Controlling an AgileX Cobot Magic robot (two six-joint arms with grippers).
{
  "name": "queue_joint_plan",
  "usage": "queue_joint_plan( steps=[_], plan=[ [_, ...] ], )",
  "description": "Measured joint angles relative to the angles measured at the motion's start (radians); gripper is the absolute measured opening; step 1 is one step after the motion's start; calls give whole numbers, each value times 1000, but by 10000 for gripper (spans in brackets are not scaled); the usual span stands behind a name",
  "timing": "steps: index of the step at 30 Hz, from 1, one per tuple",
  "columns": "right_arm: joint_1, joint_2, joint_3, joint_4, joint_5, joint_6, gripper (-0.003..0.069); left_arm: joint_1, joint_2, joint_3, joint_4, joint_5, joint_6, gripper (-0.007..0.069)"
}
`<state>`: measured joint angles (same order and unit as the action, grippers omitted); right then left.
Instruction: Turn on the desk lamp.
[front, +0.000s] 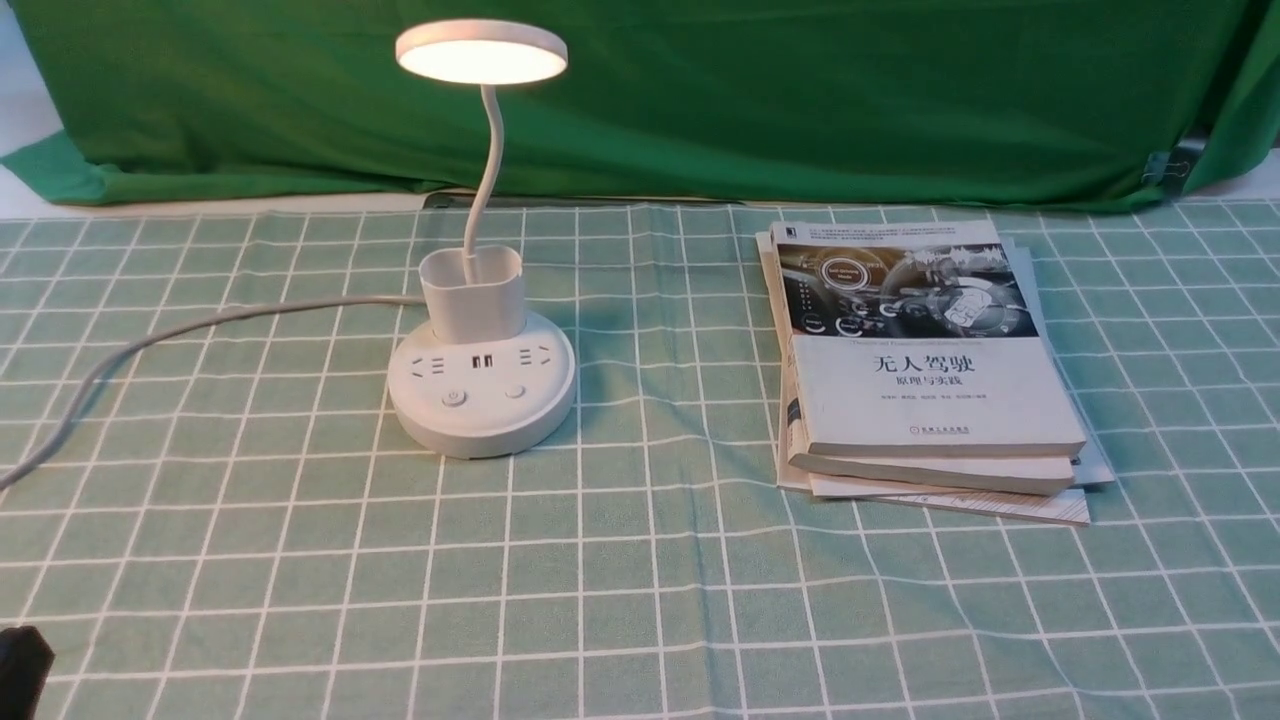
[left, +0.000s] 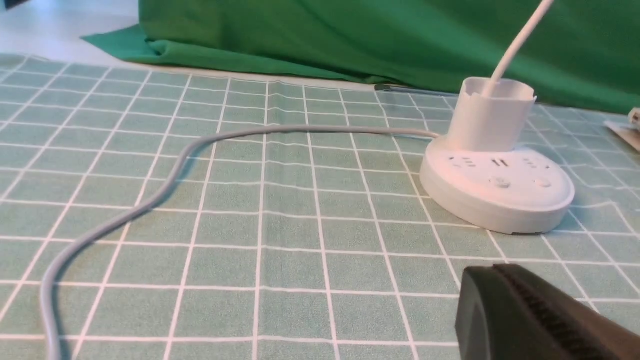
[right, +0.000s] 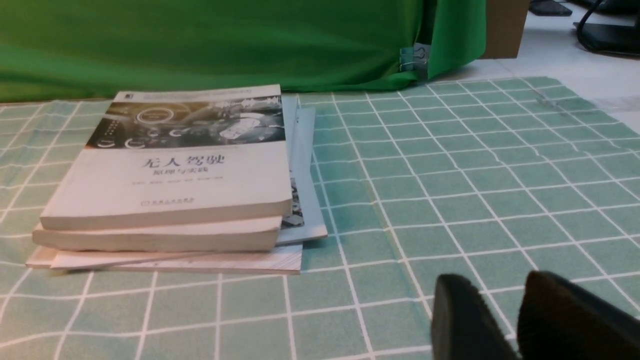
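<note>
The white desk lamp stands left of centre on the checked cloth. Its round disc head (front: 481, 52) glows. A thin gooseneck (front: 490, 160) rises from the cup-shaped holder (front: 473, 293) on the round base (front: 482, 425), which has sockets and two buttons (front: 454, 398). The grey cord (front: 200, 322) runs off to the left. The left wrist view shows the base (left: 497, 200) and cord (left: 200, 145). My left gripper (left: 492, 272) is shut and empty, low at the near left (front: 20, 665), well short of the lamp. My right gripper (right: 497, 290) is slightly open and empty, near the books.
A stack of books (front: 930, 370) lies right of centre and also shows in the right wrist view (right: 170, 175). A green cloth backdrop (front: 700, 100) hangs behind the table, with a binder clip (front: 1165, 168) at its right end.
</note>
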<state>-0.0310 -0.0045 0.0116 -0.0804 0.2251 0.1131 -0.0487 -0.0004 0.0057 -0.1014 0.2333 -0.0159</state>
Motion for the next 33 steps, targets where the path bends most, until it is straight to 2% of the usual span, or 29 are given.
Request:
queue_joint_plan(
  steps=[33],
  plan=[
    [0,0,0,0,0,0,239,2,-2,0,10,11,16,1]
  ],
)
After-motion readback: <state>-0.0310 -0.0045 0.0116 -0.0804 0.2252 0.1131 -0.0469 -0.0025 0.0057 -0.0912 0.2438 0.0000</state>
